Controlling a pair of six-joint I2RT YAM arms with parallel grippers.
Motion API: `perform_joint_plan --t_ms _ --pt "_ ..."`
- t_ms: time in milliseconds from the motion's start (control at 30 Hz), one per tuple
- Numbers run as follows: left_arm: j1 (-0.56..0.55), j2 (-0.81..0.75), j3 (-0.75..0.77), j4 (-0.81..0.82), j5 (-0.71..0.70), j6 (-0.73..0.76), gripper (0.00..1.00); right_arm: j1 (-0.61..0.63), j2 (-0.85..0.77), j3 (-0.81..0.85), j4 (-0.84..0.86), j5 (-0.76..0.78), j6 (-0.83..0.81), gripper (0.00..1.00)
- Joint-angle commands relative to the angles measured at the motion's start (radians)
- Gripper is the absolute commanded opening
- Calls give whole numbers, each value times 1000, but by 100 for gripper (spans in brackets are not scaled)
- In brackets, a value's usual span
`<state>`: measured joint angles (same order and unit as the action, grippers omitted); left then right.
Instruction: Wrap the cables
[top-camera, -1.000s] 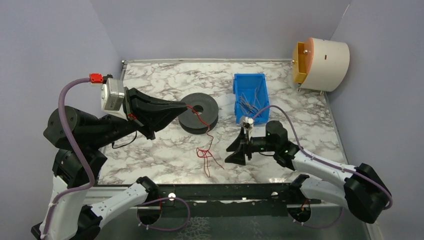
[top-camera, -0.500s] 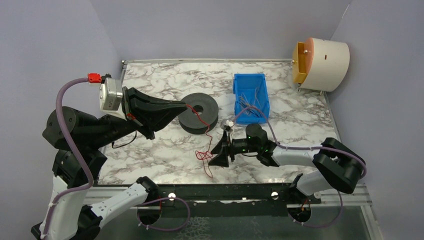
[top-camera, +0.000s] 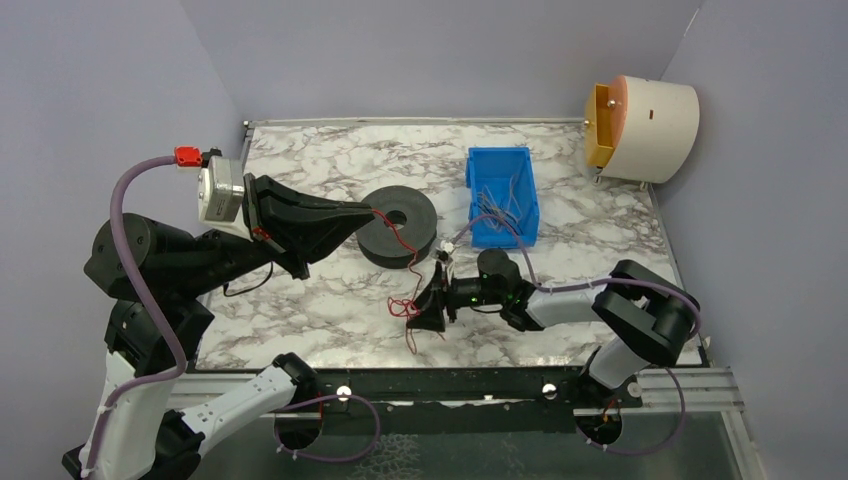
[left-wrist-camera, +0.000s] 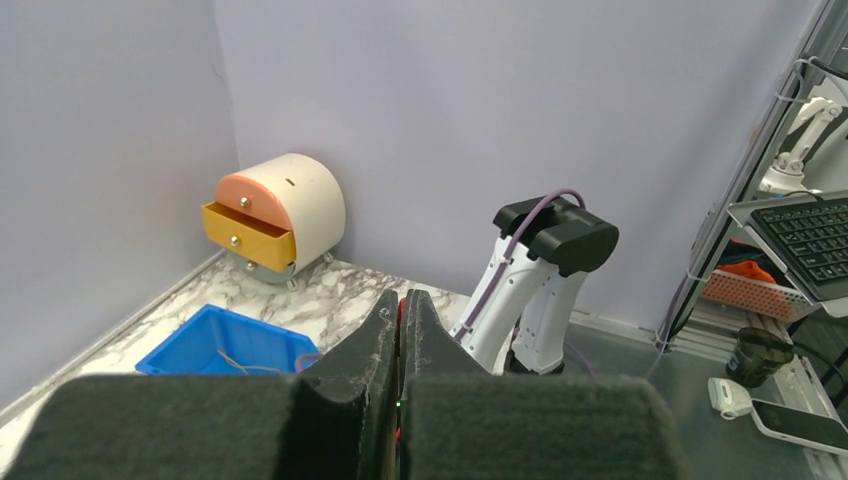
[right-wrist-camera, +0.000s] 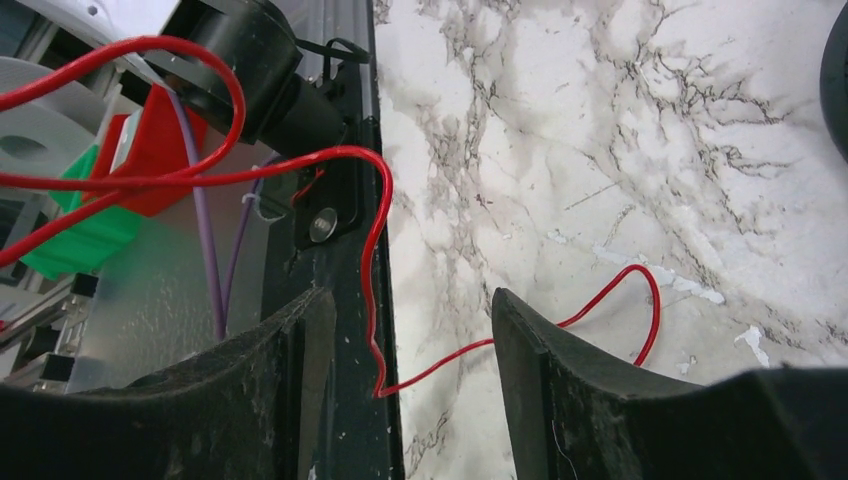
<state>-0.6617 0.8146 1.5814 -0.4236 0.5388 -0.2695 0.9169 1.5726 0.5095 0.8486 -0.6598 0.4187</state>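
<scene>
At the centre of the top view, the left gripper (top-camera: 371, 213) is closed, pinching one end of the red cable (right-wrist-camera: 373, 250) above the black spool (top-camera: 425, 226). Lower, the right gripper (right-wrist-camera: 405, 310) has its fingers spread wide, with the cable's loops hanging at their tips above the marble table (top-camera: 300, 300). More thin wires (top-camera: 500, 207) lie in the blue bin (top-camera: 472, 195).

Blue bin (top-camera: 498, 158) sits apart from drawer cabinet (top-camera: 650, 128).

Two black-and-white arms: the left arm (top-camera: 160, 262) carries a purple hose (top-camera: 117, 195), a red connector (top-camera: 187, 156) and a silver motor block (top-camera: 220, 190); the right arm (top-camera: 645, 318) shows green lights (top-camera: 466, 293); both end in black wedge-shaped jaws
</scene>
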Motion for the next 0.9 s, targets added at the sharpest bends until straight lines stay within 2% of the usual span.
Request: perform_joint_plan --t_ms 0,100,200,267,367,400,600,867 --pt "-3 -6 12 39 30 -13 0 15 49 55 98 10 32 63" --pt "-3 -6 7 45 32 -17 0 25 78 74 119 11 46 62" --pt "-3 -8 8 47 31 -19 0 29 100 76 128 28 55 51" --pt "-3 -11 8 47 25 -16 0 29 102 64 136 45 58 37" --pt "-4 -18 10 45 8 -12 0 29 86 39 124 73 59 7" --pt "-3 -21 12 46 2 -9 0 29 70 25 112 90 58 2" --pt "-3 -34 40 42 -51 25 0 29 -69 -101 72 223 43 1" --pt "-3 -37 49 41 -68 42 0 29 -206 -193 -33 282 30 1"
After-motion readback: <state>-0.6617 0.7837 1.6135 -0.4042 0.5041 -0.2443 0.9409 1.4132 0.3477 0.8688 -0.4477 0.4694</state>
